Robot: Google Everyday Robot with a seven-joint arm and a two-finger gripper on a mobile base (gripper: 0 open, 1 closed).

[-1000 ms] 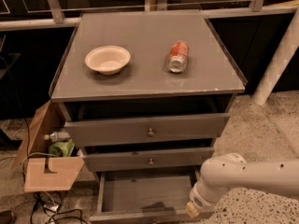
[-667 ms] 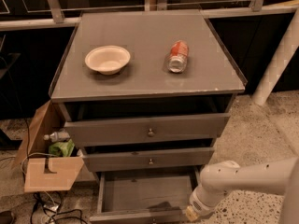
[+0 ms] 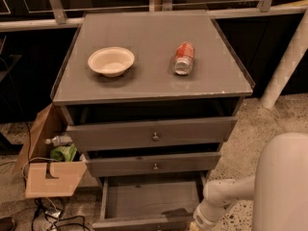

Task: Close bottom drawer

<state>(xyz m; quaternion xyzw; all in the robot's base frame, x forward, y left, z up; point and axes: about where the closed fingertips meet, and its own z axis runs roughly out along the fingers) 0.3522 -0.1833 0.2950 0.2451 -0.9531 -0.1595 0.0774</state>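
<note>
bottom drawer (image 3: 151, 199), one gripper (image 3: 195, 223) at right corner

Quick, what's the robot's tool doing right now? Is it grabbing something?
The tool is low by the right front corner of the open bottom drawer; it is closed, but whether it is holding something thin cannot be told.

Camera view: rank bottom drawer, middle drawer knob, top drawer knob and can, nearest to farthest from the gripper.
Gripper sits low right.
1. Bottom drawer, just left of it.
2. Middle drawer knob, above-left.
3. Top drawer knob, higher.
4. Can, on the cabinet top.
</note>
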